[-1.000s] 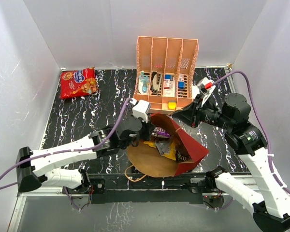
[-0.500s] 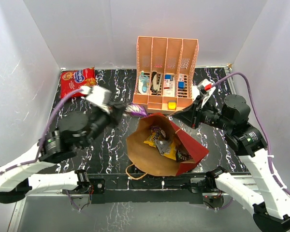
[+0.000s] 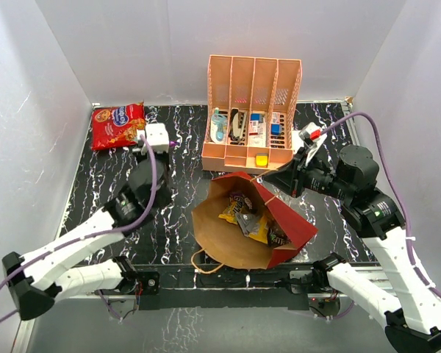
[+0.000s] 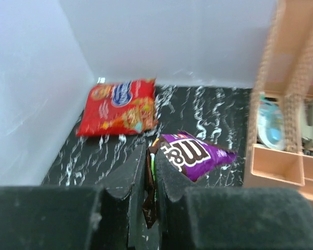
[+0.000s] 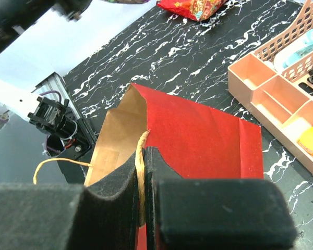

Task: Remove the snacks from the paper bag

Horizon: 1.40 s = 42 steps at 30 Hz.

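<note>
Left gripper (image 4: 150,174): clamped on small purple candy packet (image 4: 194,155), its long axis running forward-right from the grip. Right gripper (image 5: 142,156): pinched shut on twine handle of tall red paper bag (image 5: 198,138).

My left arm (image 3: 73,246) and my right arm (image 3: 397,254) are made of smooth white pieces with round black joints in between. A thin purple cable (image 3: 388,151) runs in a big loop along each arm. Each wrist has a little white box (image 3: 156,137) on top. The right one has a small red bit (image 3: 315,134). My jaws are black, square and a bit dusty. My bases (image 3: 132,282) are black too.
</note>
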Each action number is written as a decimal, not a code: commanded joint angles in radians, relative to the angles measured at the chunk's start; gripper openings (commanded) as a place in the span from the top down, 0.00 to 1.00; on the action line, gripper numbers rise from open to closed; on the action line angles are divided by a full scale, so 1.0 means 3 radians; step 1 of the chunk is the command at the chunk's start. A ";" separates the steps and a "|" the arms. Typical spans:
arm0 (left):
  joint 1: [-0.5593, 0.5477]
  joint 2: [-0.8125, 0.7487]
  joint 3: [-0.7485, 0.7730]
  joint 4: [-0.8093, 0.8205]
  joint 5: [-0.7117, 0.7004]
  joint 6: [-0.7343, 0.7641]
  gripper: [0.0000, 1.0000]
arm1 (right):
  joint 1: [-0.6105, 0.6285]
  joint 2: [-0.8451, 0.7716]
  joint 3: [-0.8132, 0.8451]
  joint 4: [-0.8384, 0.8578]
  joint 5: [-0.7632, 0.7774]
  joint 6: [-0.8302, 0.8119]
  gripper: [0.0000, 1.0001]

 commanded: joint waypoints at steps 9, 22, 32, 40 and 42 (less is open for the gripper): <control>0.1511 0.1366 0.0917 -0.1201 0.0775 -0.2119 1.00 | 0.0005 -0.0036 -0.0040 0.0075 -0.0015 -0.0031 0.92; 0.2849 0.2544 0.1283 -0.1392 0.2268 -0.2570 1.00 | 0.0005 0.0058 0.0101 -0.0052 -0.0018 -0.0110 0.92; 0.3329 0.2901 0.1421 -0.1268 0.2807 -0.2339 1.00 | 0.0005 0.0113 0.0105 0.0073 -0.0084 0.0035 0.92; 0.3478 0.2724 0.1465 -0.1471 0.2919 -0.2570 0.14 | 0.0005 0.0091 0.0115 0.0068 -0.0088 0.0109 0.92; 0.3481 0.2472 0.1341 -0.1369 0.2987 -0.2575 0.05 | 0.0005 0.0086 0.0115 0.0062 -0.0087 0.0116 0.92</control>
